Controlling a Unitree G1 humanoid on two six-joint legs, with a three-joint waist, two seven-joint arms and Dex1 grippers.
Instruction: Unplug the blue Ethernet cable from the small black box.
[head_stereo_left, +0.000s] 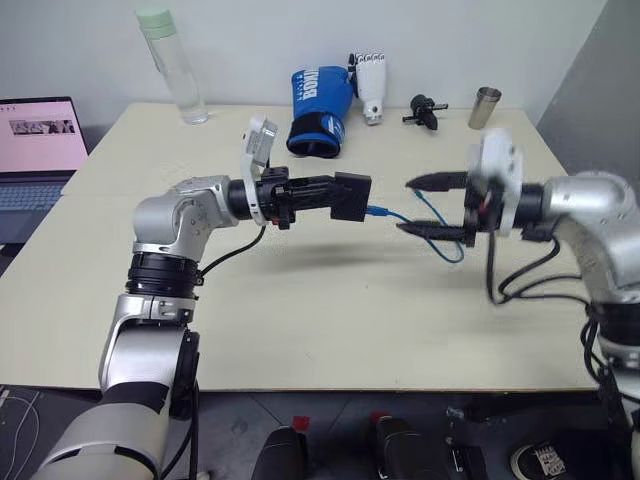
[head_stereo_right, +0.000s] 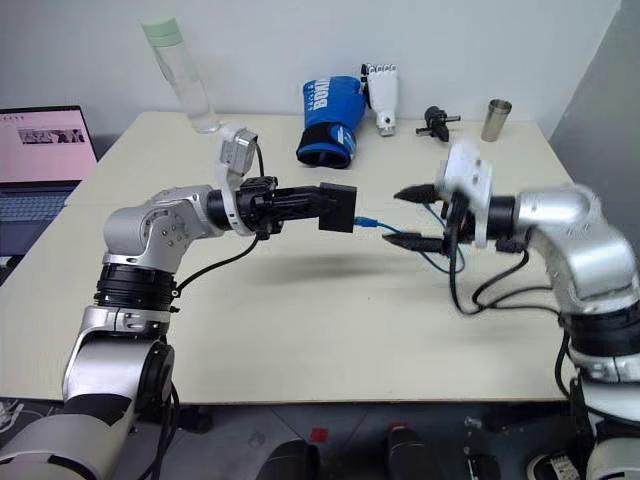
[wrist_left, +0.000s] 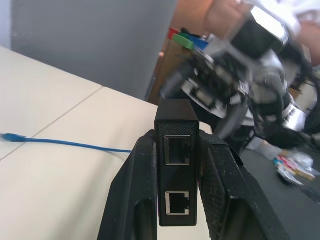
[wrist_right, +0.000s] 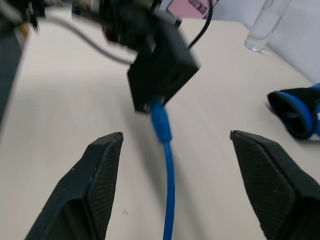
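- Nearest, left gripper, fingers pressed tight against both flanks of the small black box, held off the table with the arm reaching in from the left.
- On the box's edge facing the left wrist, two ports, both empty.
- On the opposite edge, one plug of the blue Ethernet cable, seated in the box; from there, sagging past the right gripper and down to the tabletop.
- Other plug end of the cable lying flat on the table, seen in the left wrist view.
- Right gripper, spread wide, pointing toward the box, one finger on the near side of the cable and one on the far side; touching neither cable nor box.
- Containers, two in all: one tall clear bottle with a pale green cap, upright at the far left of the table, contents impossible to tell; one metal cup, upright at the far right, inside hidden.
- Between those two, along the far edge: one blue boxing glove, one white robotic hand just beside it, one small black gadget.
- Off the table's left side, one open laptop, screen lit.
- Tally: two grippers, one box, one cable.
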